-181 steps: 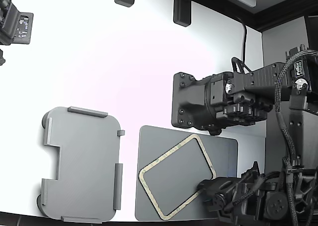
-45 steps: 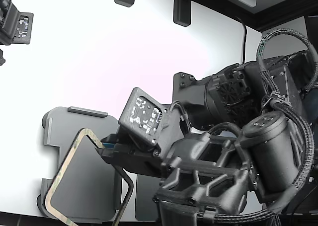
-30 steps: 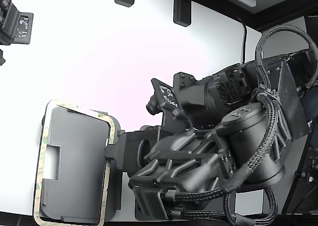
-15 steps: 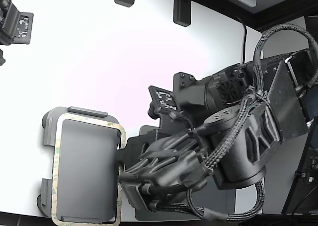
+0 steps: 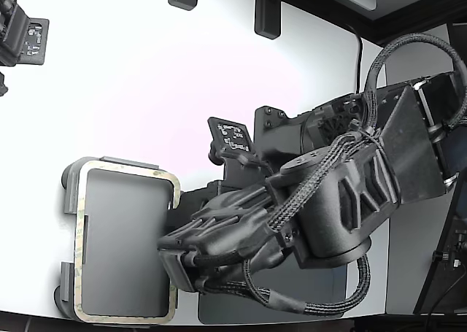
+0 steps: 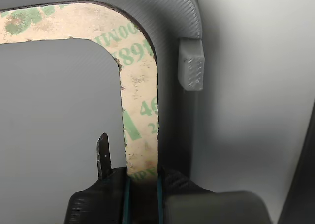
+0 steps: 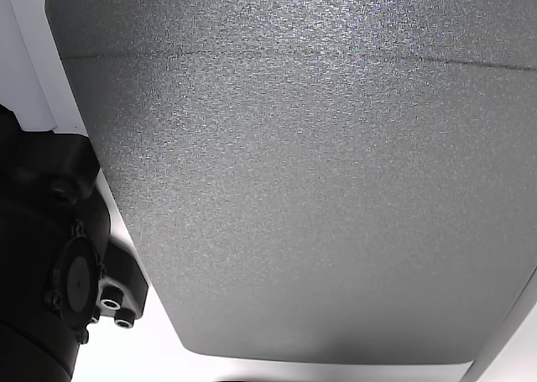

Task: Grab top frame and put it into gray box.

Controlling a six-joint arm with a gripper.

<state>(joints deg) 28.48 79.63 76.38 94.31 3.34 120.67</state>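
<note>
A: Exterior view first — where's the top frame [image 5: 125, 175] now?

B: Half a second ago it sat a little askew over the gray box [image 5: 70, 177]; now it lies lower and squarer inside the box's outline, so placing looks nearly done.

A: And the wrist view?

B: The gripper [image 6: 142, 177] is clamped on the frame's long side, near a box edge tab [image 6: 191, 64] — no release yet.

A: Other view?

B: The dark gray mat [image 7: 319, 172], bare, and some black robot hardware at the left edge.
</note>
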